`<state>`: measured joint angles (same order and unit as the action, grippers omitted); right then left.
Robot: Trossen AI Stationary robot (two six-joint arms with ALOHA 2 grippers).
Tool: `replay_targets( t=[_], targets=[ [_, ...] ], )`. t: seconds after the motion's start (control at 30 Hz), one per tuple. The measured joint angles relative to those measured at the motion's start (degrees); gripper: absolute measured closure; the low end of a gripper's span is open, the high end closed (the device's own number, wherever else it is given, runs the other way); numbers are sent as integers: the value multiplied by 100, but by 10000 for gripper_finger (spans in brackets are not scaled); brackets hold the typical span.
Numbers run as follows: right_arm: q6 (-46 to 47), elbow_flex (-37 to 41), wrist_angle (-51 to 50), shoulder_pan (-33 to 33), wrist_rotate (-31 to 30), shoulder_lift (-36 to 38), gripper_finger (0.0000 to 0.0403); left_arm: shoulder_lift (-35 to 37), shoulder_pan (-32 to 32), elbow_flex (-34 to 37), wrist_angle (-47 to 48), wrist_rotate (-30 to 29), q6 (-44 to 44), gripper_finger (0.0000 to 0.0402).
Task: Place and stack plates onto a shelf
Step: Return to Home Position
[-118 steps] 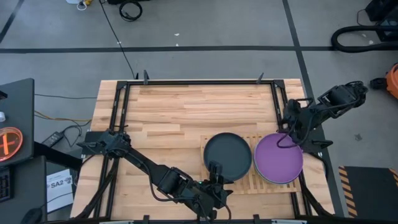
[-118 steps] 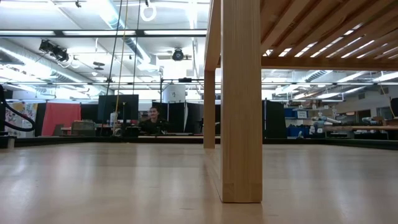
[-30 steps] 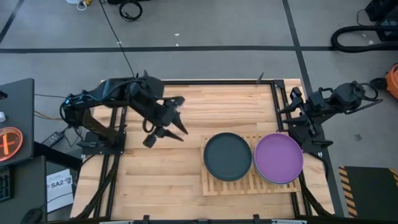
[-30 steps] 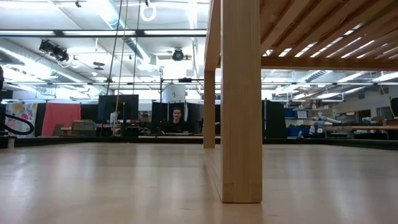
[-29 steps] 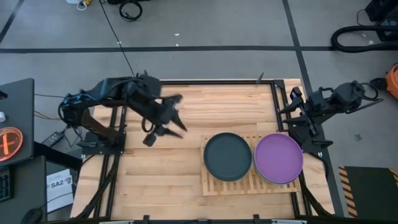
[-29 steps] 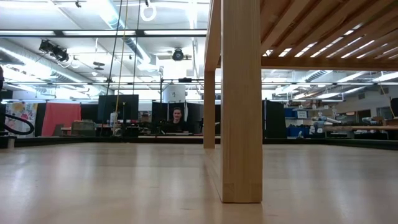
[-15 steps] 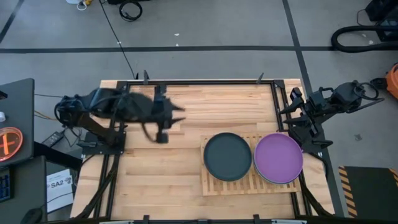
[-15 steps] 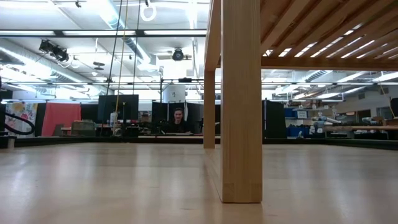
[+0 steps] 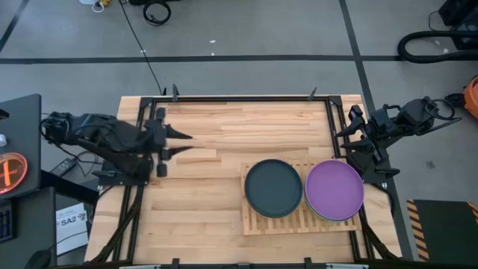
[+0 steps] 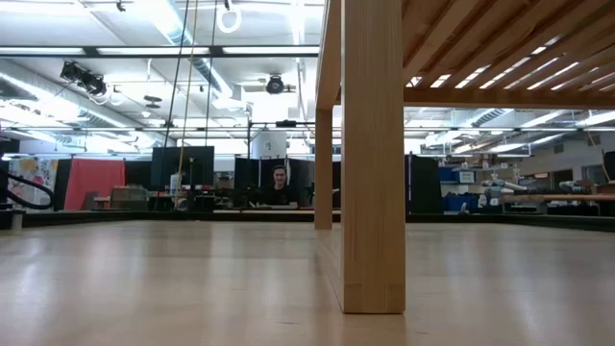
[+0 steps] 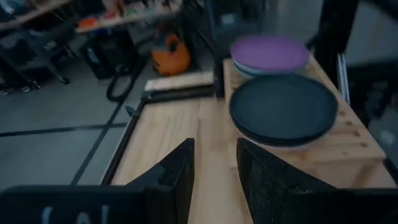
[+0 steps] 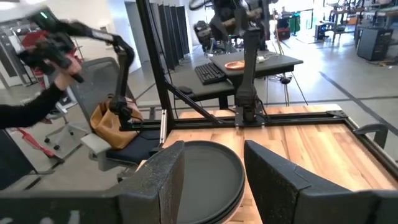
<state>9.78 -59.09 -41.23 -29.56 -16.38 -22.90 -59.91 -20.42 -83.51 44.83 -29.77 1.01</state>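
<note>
Two piles of plates rest flat on the slatted wooden shelf [image 9: 299, 221] at the table's near right. A dark plate [image 9: 273, 187] tops the left pile and a purple plate [image 9: 334, 189] tops the right one, with a pale rim under it. The left wrist view shows the dark plate [image 11: 283, 109] and the purple plate [image 11: 268, 53] on the shelf [image 11: 356, 142]. My left gripper [image 9: 181, 143] hovers open over the table's left part, pointing level toward the shelf and well short of it. My right gripper [image 9: 352, 142] waits open at the right edge, behind the purple plate.
A black metal frame [image 9: 239, 98] runs around the table top. In the low view, the shelf's wooden leg [image 10: 373, 154] stands on the table with the slats overhead. A person sits far behind the table [image 10: 280, 188]. Bare wood lies between my left gripper and the shelf.
My left gripper has drawn back toward the table's left edge, away from the shelf. It has tipped up from slanting downward to nearly level and stayed open. The plates have not moved.
</note>
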Motion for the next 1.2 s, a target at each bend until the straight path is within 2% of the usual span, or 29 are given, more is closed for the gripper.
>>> replay_targets(
  t=[0.23, 0.33, 0.43, 0.6, 0.9, 1.03, 1.2],
  targets=[
    [101, 0, 2, 0, 0, 0, 231, 2373, -75, 3196, -2734, 170, 115, 276],
    [101, 0, 2, 0, -17, 0, 231, 3152, -68, 4259, -3677, 138, 145, 276],
    [103, 0, 2, 0, -26, 0, 231, 3624, -72, 5048, -4183, 156, 164, 276],
    [103, 0, 4, 0, -32, 0, 231, 4040, -70, 5895, -4705, 132, 168, 276],
    [76, 0, 2, 0, -42, 0, 231, 4554, -64, 6977, -5729, 89, 370, 276],
    [59, 0, 2, 0, -46, 0, 231, 4858, -64, 7434, -6243, -275, 467, 276],
    [57, 0, 2, 0, -45, 0, 231, 5304, -64, 7839, -6372, -858, 592, 276]
  ],
)
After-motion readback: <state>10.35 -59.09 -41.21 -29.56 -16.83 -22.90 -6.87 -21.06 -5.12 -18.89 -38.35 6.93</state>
